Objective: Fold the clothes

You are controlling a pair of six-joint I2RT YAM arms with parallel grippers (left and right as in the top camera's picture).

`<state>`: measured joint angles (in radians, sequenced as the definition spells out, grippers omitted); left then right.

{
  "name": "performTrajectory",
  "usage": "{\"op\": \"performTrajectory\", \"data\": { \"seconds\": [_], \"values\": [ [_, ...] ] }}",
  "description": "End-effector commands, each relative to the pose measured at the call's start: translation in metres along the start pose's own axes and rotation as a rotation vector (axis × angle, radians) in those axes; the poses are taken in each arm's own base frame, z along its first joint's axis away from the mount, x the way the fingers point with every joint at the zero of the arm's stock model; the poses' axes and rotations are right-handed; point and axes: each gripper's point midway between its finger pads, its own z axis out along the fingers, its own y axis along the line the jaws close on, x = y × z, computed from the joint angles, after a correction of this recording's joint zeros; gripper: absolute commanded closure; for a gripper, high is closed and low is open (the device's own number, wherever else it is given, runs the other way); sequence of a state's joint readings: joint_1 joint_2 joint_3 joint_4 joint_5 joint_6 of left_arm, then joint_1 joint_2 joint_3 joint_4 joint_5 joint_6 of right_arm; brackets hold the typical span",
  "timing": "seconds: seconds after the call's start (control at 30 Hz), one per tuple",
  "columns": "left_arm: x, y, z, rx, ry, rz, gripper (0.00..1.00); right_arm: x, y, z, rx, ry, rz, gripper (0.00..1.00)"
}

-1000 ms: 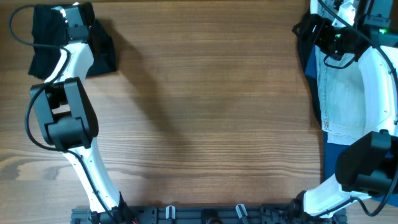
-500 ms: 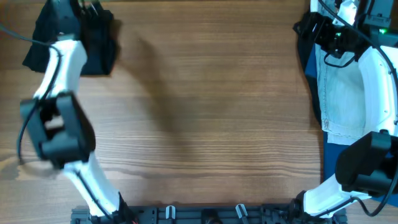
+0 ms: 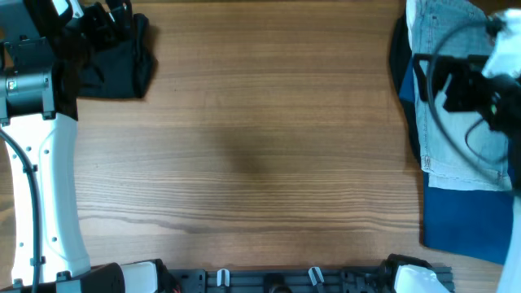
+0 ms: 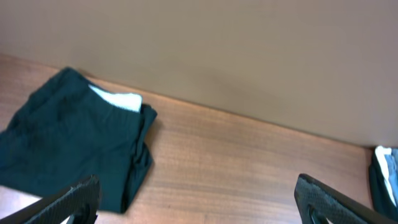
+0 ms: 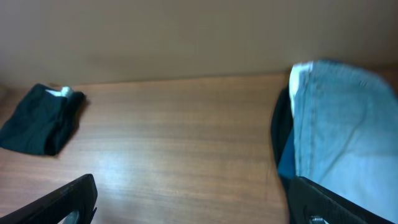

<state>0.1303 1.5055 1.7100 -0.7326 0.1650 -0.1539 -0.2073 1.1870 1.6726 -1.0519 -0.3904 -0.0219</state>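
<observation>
Shorts (image 3: 114, 61) lie folded at far-left corner of table (image 3: 260, 155). Left gripper (image 4: 198, 202) and right gripper (image 5: 199, 202): jaws wide apart, empty.

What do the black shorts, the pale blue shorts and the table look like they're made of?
Black shorts: soft matte knit, probably; limp rumpled folds.
Pale blue shorts: likely denim; faded blue, stitched hem.
Table: wood or wood-look laminate; grain lines, slight sheen.
</observation>
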Motion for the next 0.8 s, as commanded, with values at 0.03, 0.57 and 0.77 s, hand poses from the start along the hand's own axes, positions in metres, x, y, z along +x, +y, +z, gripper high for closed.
{"op": "performTrajectory", "data": {
  "seconds": [0.03, 0.57, 0.77],
  "values": [
    [0.009, -0.002, 0.0, 0.014, 0.034, 0.007, 0.0, -0.007, 0.012, -0.034, 0.018, -0.082, -0.062, 0.0],
    [0.011, -0.001, 0.0, 0.012, 0.042, 0.005, 0.0, 0.038, 0.025, -0.044, 0.033, -0.318, -0.179, 0.0],
    [0.011, -0.001, 0.0, 0.012, 0.042, 0.005, 0.0, 0.131, 0.02, 0.01, -0.013, -0.448, -0.233, 0.0]
  ]
}}
